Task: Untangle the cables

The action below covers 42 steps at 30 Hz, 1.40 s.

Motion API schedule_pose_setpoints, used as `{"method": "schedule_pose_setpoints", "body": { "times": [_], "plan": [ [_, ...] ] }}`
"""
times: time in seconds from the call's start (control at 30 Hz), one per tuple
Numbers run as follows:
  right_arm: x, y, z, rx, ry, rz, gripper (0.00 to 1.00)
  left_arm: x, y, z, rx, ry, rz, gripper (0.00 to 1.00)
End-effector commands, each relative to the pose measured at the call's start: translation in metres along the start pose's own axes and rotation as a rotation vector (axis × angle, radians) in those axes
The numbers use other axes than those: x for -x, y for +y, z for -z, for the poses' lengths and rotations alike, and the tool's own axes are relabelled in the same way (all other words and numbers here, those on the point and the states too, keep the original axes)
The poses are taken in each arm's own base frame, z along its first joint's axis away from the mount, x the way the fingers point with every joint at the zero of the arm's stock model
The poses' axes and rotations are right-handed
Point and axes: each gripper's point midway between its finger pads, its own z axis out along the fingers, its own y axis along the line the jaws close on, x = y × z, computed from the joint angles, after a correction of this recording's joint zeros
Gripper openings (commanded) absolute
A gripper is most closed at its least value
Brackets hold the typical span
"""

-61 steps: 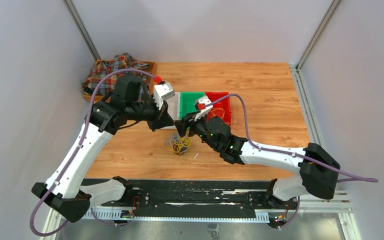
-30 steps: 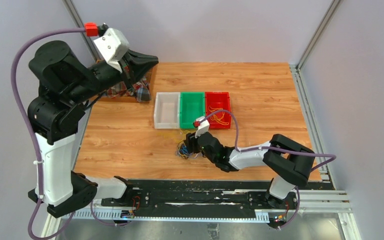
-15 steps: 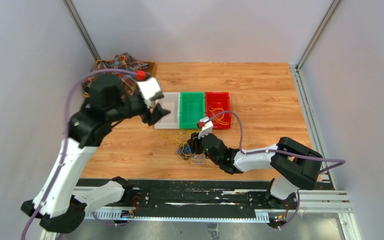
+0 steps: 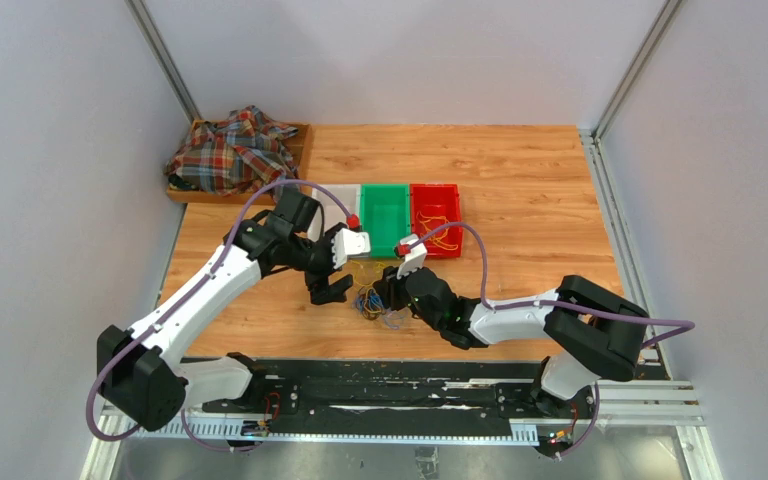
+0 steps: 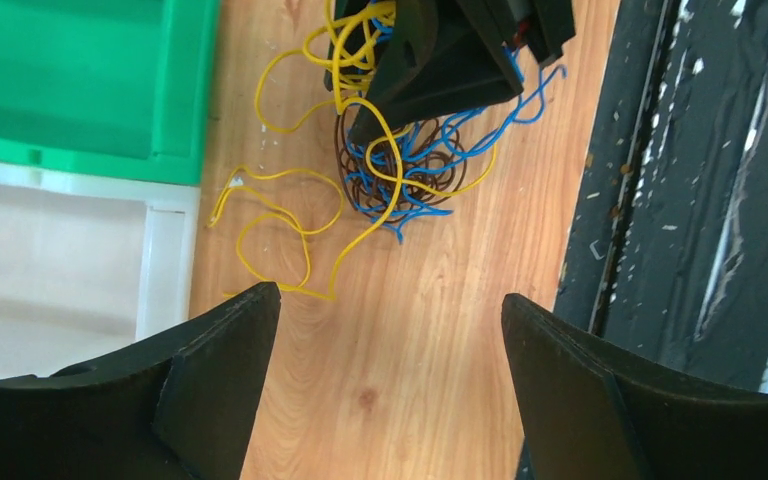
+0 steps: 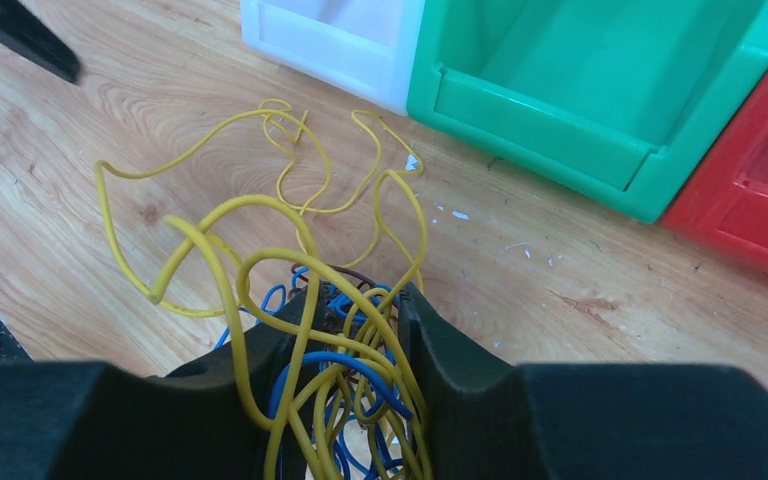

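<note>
cables [image 4: 368,300]: yellow, blue and brown, knotted, laid just before the green bin [image 4: 384,215].
right gripper [image 6: 355,335]: jaws pinched on the cables.
left gripper [image 5: 390,310]: jaws spread wide, nothing held.
table [image 4: 540,200]: light wood.
walls [image 4: 410,60]: plain pale grey.

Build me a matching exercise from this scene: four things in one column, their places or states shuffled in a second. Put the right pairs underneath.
Column one
1. left gripper
2. right gripper
3. red bin
4. plaid cloth

Column two
A. heaped at the far-left corner of the table
B. fingers closed around the cable tangle
C. jaws wide apart, nothing between them
D. has yellow cables lying inside

Pairs: 1-C, 2-B, 3-D, 4-A
</note>
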Motion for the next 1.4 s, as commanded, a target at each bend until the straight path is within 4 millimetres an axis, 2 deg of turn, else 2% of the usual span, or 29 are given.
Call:
{"method": "schedule_pose_setpoints", "body": {
  "times": [0.0, 0.13, 0.23, 0.33, 0.43, 0.57, 0.63, 0.7, 0.73, 0.8, 0.83, 0.9, 0.97, 1.07, 1.2, 1.37],
  "plan": [
    [0.012, 0.016, 0.001, 0.052, -0.033, -0.032, 0.33, -0.003, 0.012, -0.017, 0.001, 0.006, -0.153, 0.85],
    [0.016, 0.023, 0.001, 0.086, -0.036, -0.044, 0.32, -0.002, 0.031, -0.027, 0.026, 0.048, -0.274, 0.84],
    [0.023, 0.032, 0.002, 0.128, -0.045, -0.063, 0.32, 0.006, 0.047, -0.034, 0.029, 0.065, -0.272, 0.79],
    [0.03, 0.036, 0.004, 0.14, -0.054, -0.067, 0.32, 0.001, 0.036, -0.038, -0.047, 0.08, -0.308, 0.72],
    [0.036, 0.035, 0.007, 0.135, -0.067, -0.066, 0.32, -0.008, 0.018, -0.039, -0.123, 0.099, -0.317, 0.58],
    [0.04, 0.034, 0.008, 0.133, -0.076, -0.076, 0.32, -0.017, 0.007, -0.038, -0.162, 0.123, -0.29, 0.39],
    [0.042, 0.036, 0.007, 0.137, -0.076, -0.078, 0.32, -0.011, 0.009, -0.034, -0.146, 0.111, -0.292, 0.23],
    [0.042, 0.036, 0.008, 0.137, -0.07, -0.08, 0.33, 0.006, 0.018, -0.027, -0.08, 0.075, -0.277, 0.07],
    [0.043, 0.036, 0.008, 0.135, -0.069, -0.081, 0.34, 0.018, 0.026, -0.021, -0.021, 0.05, -0.255, 0.02],
    [0.043, 0.034, 0.009, 0.123, -0.068, -0.079, 0.41, 0.041, 0.037, -0.003, 0.079, 0.009, -0.21, 0.01],
    [0.043, 0.031, 0.01, 0.111, -0.07, -0.078, 0.49, 0.053, 0.041, 0.007, 0.119, -0.013, -0.18, 0.01],
    [0.044, 0.025, 0.013, 0.088, -0.079, -0.077, 0.58, 0.072, 0.044, 0.029, 0.185, -0.049, -0.126, 0.01],
    [0.05, 0.02, 0.016, 0.067, -0.102, -0.077, 0.65, 0.083, 0.042, 0.046, 0.221, -0.071, -0.084, 0.01],
    [0.073, 0.017, 0.028, 0.059, -0.164, -0.074, 0.72, 0.09, 0.036, 0.067, 0.257, -0.075, -0.059, 0.01],
    [0.104, 0.018, 0.045, 0.069, -0.232, -0.05, 0.75, 0.1, 0.024, 0.088, 0.265, -0.102, -0.06, 0.01],
    [0.135, 0.034, 0.051, 0.114, -0.266, 0.011, 0.75, 0.119, 0.006, 0.103, 0.266, -0.145, -0.104, 0.01]
  ]
}}
